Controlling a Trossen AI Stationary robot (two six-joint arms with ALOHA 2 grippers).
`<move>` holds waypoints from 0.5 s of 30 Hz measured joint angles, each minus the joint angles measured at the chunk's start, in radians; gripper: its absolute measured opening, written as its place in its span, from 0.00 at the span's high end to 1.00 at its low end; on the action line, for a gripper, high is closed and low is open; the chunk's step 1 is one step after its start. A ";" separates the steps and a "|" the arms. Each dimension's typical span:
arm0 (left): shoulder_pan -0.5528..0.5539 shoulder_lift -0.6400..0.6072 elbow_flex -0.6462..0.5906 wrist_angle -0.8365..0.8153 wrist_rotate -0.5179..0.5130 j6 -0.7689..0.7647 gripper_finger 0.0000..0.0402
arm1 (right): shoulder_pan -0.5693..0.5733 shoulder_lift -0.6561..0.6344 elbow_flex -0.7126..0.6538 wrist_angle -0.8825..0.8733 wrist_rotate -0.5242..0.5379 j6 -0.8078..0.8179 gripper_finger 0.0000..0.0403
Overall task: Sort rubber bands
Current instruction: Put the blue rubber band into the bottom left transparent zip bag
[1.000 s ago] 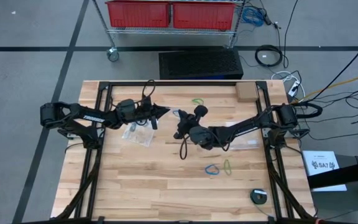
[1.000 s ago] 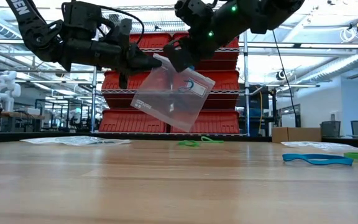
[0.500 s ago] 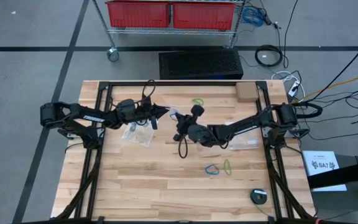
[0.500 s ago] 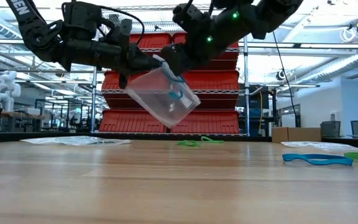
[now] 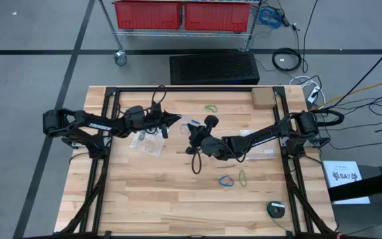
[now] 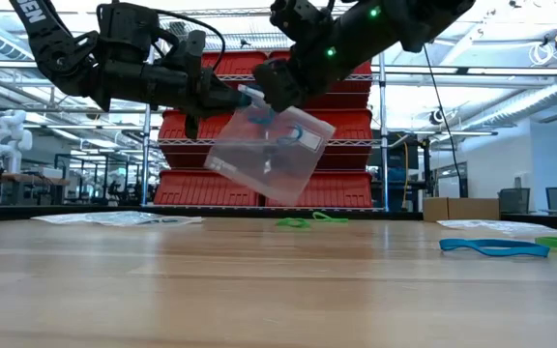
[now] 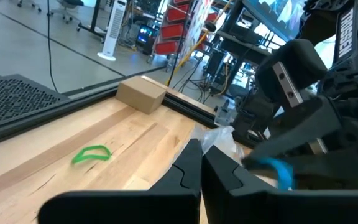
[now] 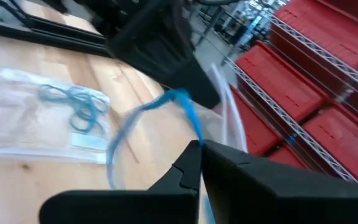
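A clear plastic bag [image 6: 269, 155] hangs in the air over the table's middle, with my left gripper [image 6: 243, 97] shut on its top. My right gripper [image 6: 264, 97] is at the bag's mouth, right beside the left one, shut on a blue rubber band [image 8: 182, 106]. Part of that band shows blue through the bag's wall [image 6: 293, 133]. On the table lie a green band [image 5: 210, 107] at the far side and a blue band [image 5: 226, 180] and a yellow-green band [image 5: 243, 177] toward the near side. My left gripper pinches the bag's top edge [image 7: 215, 137] between its two fingers, coming level from the table's left. The bag hangs tilted below the fingers, clear of the table. My right gripper pinches the blue band [image 8: 194, 134] at its fingertips, coming from the table's right and slanting slightly down. The band loops out past the fingers toward the bag's mouth, clear of the table.
A second clear bag [image 8: 48, 115] with teal bands in it lies flat on the table below the left arm, and another bag [image 5: 264, 153] lies under the right arm. A cardboard box [image 5: 262, 98] sits at the far right, a round dark thing [image 5: 276, 210] at the near right.
My right gripper has turned and tipped at the bag's mouth while staying close to the left gripper. The hanging bag swung and bunched toward the left, then came back to hang flat and tilted as before.
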 joint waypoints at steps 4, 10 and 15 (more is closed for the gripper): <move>0.000 0.000 0.000 -0.003 0.001 0.000 1.00 | -0.004 0.000 0.000 -0.014 0.055 -0.012 1.00; 0.000 0.000 0.000 -0.008 0.004 0.001 1.00 | -0.008 -0.002 0.000 -0.015 0.056 -0.027 1.00; 0.000 0.000 0.000 -0.011 0.004 0.002 1.00 | -0.008 -0.021 0.000 -0.018 0.058 -0.034 1.00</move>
